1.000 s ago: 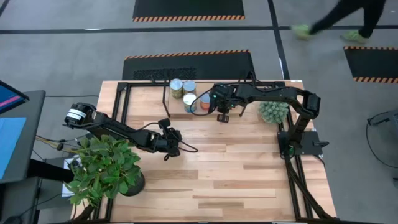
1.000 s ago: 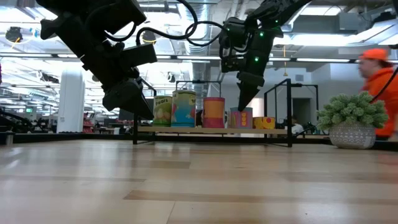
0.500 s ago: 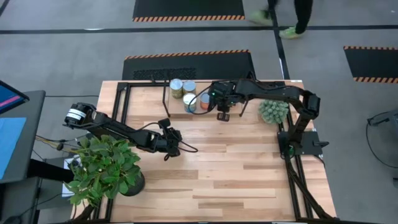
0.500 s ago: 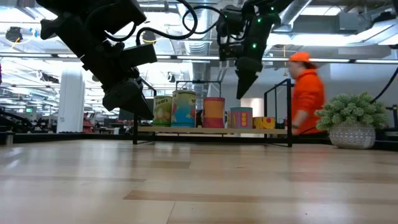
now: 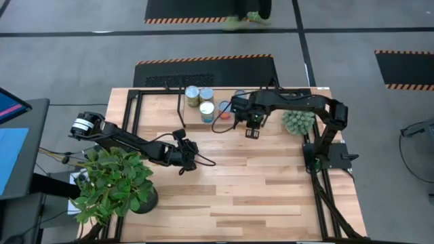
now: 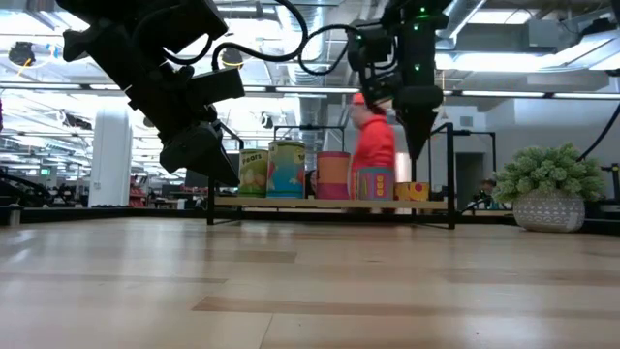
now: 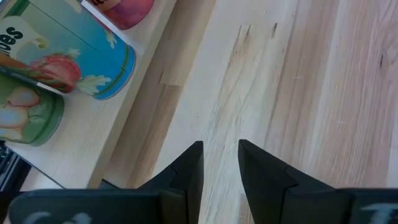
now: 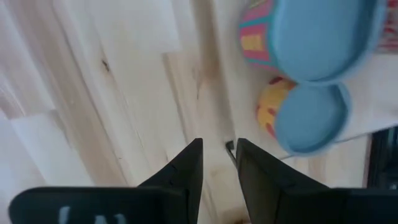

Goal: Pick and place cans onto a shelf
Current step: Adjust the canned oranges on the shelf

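Observation:
Several cans [image 5: 207, 110] stand upright in a cluster on the low wooden shelf [image 5: 192, 118] at the table's far side. In the low view they stand in a row [image 6: 333, 174] on the shelf board [image 6: 291, 203]. My right gripper [image 5: 251, 131] hangs open and empty, fingers pointing down, just right of the cans and above the short yellow can [image 6: 412, 191]. Its wrist view shows two cans' blue tops [image 8: 311, 37] beside the fingers [image 8: 217, 165]. My left gripper [image 5: 187, 160] waits partly open and empty above mid-table, nearer than the shelf; its wrist view shows a teal can [image 7: 74, 56].
A small potted plant [image 5: 298, 120] stands at the table's right, close to my right arm. A large leafy plant [image 5: 112, 183] stands at the near left corner. Bare planks lie between the shelf and the near edge. A person in orange [image 6: 373, 136] is behind the table.
My right gripper has risen from just above the cans on the shelf and gone toward the table's right edge, empty. The cans have stayed in place. A person in orange has walked leftward behind the table.

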Robot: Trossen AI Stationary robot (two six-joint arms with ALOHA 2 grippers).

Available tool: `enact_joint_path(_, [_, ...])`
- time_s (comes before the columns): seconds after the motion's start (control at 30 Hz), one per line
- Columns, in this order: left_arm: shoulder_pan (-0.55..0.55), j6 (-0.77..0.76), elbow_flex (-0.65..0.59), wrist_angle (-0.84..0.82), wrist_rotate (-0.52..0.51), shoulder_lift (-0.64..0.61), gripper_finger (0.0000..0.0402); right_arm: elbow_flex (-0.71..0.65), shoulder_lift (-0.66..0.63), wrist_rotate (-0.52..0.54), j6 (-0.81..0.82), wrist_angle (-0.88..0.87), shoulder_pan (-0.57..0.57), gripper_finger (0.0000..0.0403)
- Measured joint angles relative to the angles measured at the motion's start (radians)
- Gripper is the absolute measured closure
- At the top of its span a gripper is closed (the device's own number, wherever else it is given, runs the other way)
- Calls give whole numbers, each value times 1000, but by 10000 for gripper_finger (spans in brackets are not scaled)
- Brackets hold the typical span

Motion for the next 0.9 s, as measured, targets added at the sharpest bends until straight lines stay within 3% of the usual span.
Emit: enact_joint_path(0.9, [3, -7, 0, 0, 1, 0, 308, -44, 104, 36, -104, 82, -93, 287])
